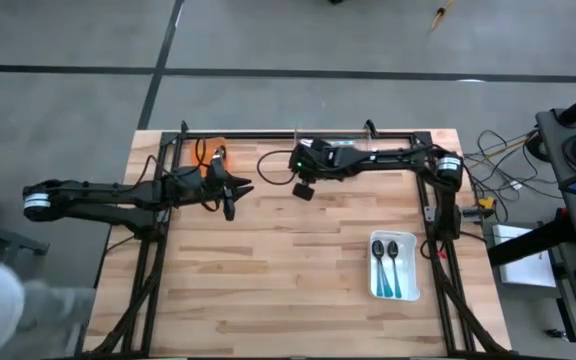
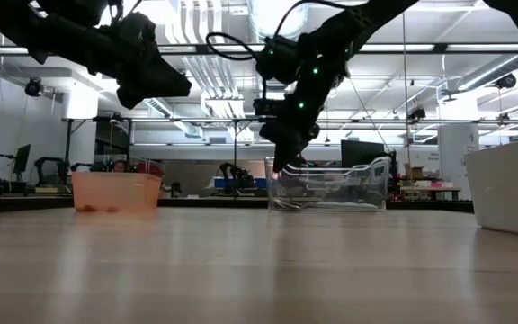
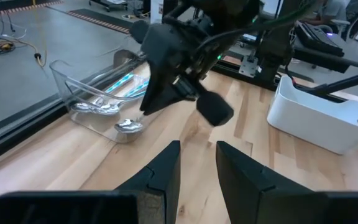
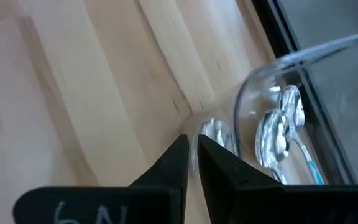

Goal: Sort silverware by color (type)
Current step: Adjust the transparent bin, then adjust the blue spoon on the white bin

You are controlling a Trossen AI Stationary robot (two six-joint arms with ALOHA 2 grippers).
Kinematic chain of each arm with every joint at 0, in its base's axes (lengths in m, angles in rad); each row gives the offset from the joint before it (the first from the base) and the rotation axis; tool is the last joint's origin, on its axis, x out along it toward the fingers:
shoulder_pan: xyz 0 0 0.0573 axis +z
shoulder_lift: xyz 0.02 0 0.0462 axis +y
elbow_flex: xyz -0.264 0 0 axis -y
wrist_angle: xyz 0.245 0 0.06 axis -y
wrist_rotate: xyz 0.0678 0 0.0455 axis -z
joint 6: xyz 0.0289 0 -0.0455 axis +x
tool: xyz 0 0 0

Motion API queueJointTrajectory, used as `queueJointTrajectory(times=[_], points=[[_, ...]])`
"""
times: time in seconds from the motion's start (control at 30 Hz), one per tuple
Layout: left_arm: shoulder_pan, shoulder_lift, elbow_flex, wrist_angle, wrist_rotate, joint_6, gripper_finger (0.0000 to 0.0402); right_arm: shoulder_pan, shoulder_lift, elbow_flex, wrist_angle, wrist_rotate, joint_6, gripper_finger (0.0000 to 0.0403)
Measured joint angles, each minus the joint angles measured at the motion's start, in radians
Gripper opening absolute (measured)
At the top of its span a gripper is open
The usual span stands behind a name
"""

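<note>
Nearest to me, at the near right of the table (image 1: 288,290), stands the white tray (image 1: 415,292). Two teal-handled spoons (image 1: 386,262) lie in it side by side, with their bowls toward the far side.

Further in, on the left side, my left claw (image 3: 197,146) hangs above the bare wood. It is released, its two fingers are apart and nothing is between them. It points toward the middle of the table, where my other arm works.

My right claw (image 4: 193,142) is beyond it, at the far middle, and it reaches down to the table just beside the near wall of the clear tray (image 3: 64,81). This claw is clenched on one spoon (image 4: 215,134). The shiny bowl of this spoon shows just past my fingertips, low inside the clear tray. I cannot tell the colour of its handle.

Inside the clear tray lie more spoons (image 4: 278,134), close together, and at least one of them has a teal handle.

At the far left edge stands the orange tray (image 2: 115,191), close to my left claw.
</note>
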Motion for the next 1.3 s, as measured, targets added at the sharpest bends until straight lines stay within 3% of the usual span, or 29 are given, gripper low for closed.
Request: queueJointTrajectory(times=[0.67, 0.9, 1.07, 1.3], points=[[-0.028, 0.000, 0.000, 0.033, 0.000, -0.085, 0.0084, 0.135, -0.320, -0.002, -0.430, -0.006, 0.156, 0.0027], [-0.105, 0.000, 0.000, 0.071, -0.037, -0.087, 0.0084, 0.188, -0.496, -0.002, -0.575, -0.011, 0.355, 0.0027], [-0.158, 0.000, 0.000, 0.088, -0.077, -0.087, 0.0084, 0.259, -0.603, -0.032, -0.585, -0.076, 0.527, 0.0027], [-0.181, 0.000, 0.000, 0.105, -0.079, -0.087, 0.0084, 0.388, -0.656, -0.083, -0.587, -0.115, 0.778, 0.0027]])
